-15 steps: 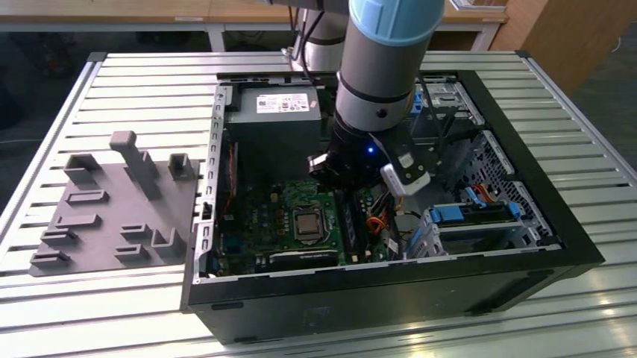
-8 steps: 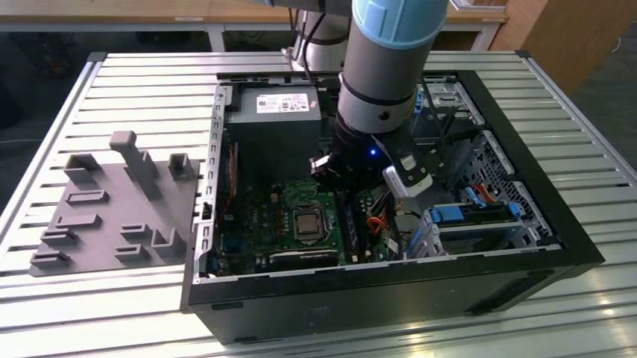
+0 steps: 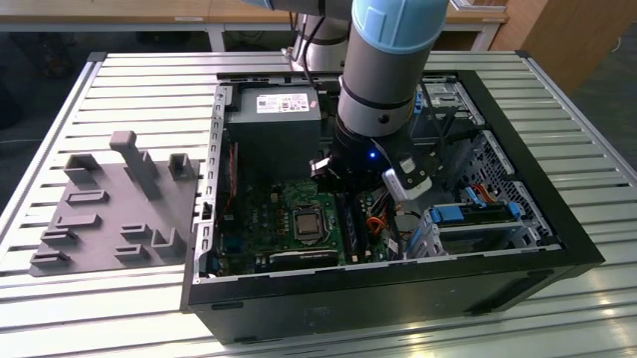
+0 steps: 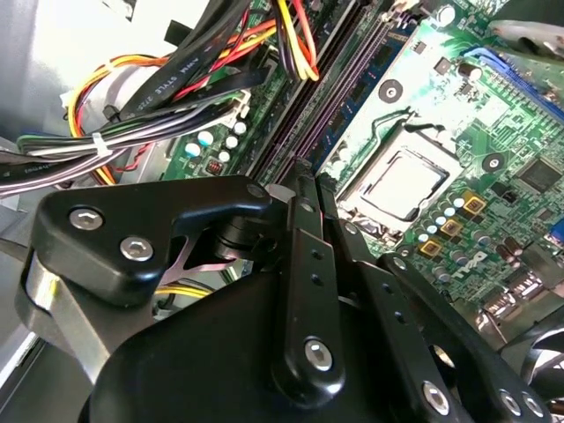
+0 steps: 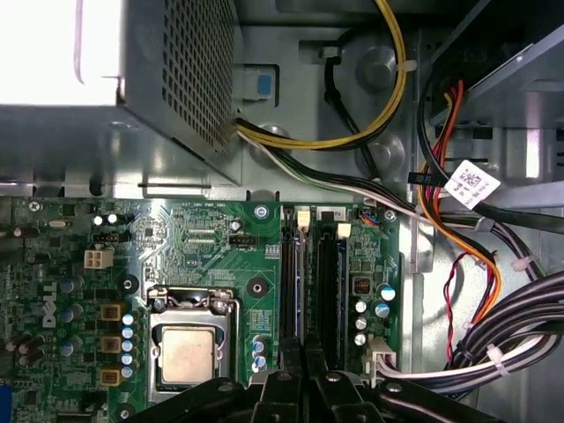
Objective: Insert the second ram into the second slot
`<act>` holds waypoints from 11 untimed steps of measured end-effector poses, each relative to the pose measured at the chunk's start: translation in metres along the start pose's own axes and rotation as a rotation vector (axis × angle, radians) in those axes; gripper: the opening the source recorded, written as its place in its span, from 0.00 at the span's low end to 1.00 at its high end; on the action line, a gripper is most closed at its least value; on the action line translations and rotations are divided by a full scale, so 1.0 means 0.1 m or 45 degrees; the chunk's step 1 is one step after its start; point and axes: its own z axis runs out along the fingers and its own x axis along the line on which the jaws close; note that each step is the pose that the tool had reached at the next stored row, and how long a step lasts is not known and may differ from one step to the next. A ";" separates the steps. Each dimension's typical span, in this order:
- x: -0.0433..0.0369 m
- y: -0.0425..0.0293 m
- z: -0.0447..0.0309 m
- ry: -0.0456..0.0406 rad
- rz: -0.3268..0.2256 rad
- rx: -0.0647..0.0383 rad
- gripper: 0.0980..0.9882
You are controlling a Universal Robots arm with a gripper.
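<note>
Right of centre in the exterior view, the grey robot arm with a pale-blue joint cover reaches down into the open black desktop computer case, which lies on a slatted metal table. Its black two-finger gripper hangs just above the green motherboard, beside the square metal processor socket. In both wrist views the fingers are drawn close together, with nothing discernible between them. The thin dark-blue ram stick seems to stand in the long slot nearer the socket, its end just under the fingertips; contact is unclear.
</note>
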 end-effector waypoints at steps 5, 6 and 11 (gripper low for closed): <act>0.000 -0.007 0.024 0.001 0.000 0.000 0.04; -0.001 -0.008 0.029 0.001 0.000 0.000 0.04; -0.001 -0.011 0.045 0.001 0.000 0.001 0.04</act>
